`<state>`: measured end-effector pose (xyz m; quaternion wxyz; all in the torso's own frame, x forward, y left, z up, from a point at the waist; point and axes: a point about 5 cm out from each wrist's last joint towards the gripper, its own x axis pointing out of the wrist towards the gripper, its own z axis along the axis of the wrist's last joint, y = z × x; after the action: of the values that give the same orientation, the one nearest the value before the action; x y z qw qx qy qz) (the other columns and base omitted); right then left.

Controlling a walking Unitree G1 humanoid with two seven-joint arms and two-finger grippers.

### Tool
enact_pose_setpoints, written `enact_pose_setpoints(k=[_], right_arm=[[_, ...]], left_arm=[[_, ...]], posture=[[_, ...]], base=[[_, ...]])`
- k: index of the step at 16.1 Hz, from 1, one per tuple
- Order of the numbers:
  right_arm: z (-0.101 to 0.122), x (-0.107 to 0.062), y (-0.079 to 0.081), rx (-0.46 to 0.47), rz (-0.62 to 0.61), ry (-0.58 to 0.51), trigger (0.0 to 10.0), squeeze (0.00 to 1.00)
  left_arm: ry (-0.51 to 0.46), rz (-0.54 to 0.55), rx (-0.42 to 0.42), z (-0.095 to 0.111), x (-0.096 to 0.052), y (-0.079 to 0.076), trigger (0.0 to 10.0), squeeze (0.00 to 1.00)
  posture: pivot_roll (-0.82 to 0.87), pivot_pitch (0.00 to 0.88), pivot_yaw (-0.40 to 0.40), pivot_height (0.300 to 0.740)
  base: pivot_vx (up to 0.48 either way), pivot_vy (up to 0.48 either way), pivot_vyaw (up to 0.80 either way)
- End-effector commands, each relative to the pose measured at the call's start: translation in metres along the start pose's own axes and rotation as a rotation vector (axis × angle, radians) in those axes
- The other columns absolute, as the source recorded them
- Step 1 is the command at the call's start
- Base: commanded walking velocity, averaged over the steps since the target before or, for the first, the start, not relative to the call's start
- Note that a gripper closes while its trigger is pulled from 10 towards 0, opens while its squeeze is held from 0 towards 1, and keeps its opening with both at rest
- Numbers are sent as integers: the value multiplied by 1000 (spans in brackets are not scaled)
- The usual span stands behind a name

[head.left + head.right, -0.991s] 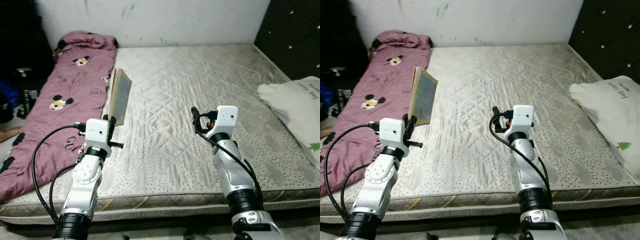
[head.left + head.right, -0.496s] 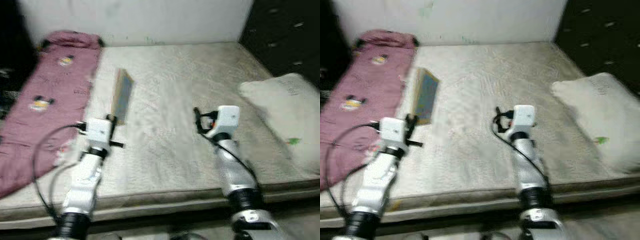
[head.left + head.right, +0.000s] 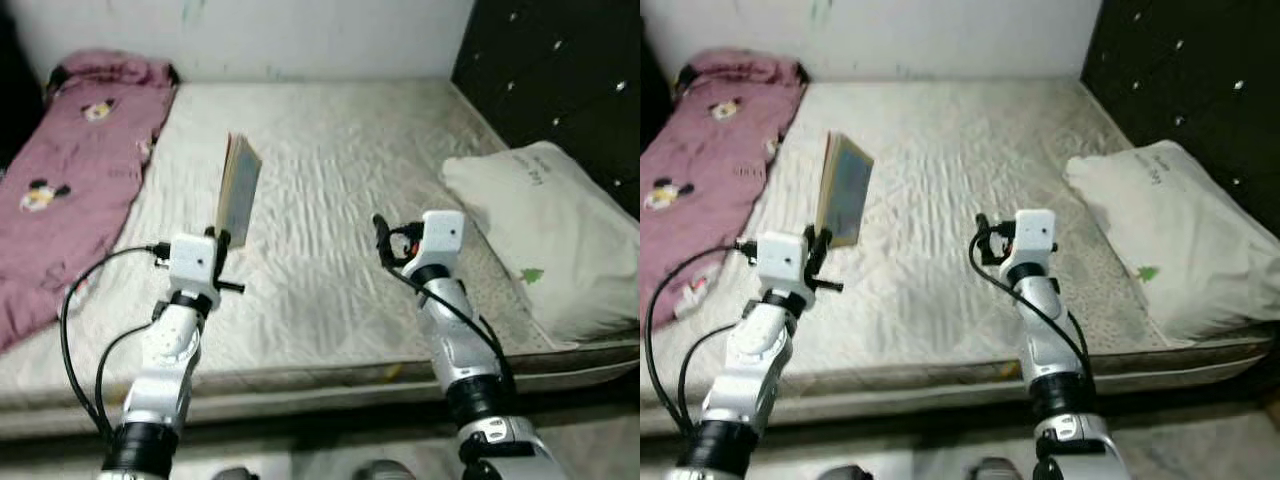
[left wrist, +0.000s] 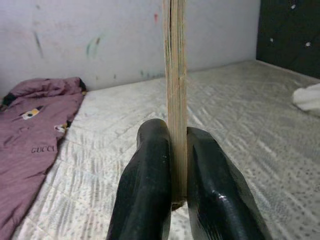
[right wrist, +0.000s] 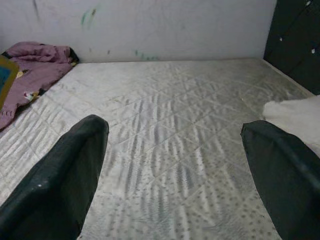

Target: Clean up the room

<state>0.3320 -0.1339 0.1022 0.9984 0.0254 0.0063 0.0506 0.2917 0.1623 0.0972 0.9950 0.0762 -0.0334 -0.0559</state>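
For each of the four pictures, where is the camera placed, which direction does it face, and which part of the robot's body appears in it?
Left eye view and right eye view: on the head, looking down at the quilted grey mattress; both silver arms show.
Left wrist view: behind the left gripper, whose fingers clamp the thin upright book, facing the wall.
Right wrist view: behind the open right gripper, facing the wall.
Shared: both wrist views show the pink patterned blanket and the white pillow.
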Motion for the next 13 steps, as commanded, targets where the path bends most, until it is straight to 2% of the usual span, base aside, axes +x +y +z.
enact_pose_setpoints(k=[1, 5, 10, 13], right_arm=[[1, 0, -7, -8, -19, -1, 10000, 0], [0, 0, -8, -9, -19, 0, 10000, 0], [1, 1, -8, -5, -23, 0, 10000, 0], [1, 1, -7, -2, -26, -1, 10000, 0]], left_arm=[[-48, -7, 0, 10, 3, -3, 10000, 0], [-49, -10, 0, 10, 4, -4, 10000, 0], [-80, -32, -41, 13, 3, -5, 10000, 0], [-87, -45, -46, 15, 3, -6, 10000, 0]], posture=[[-87, 0, 5, 740], [-88, 0, 2, 740], [-86, 0, 1, 740], [-86, 0, 2, 740]], base=[[0, -326, 0], [0, -329, 0], [0, 0, 0], [309, 0, 0]])
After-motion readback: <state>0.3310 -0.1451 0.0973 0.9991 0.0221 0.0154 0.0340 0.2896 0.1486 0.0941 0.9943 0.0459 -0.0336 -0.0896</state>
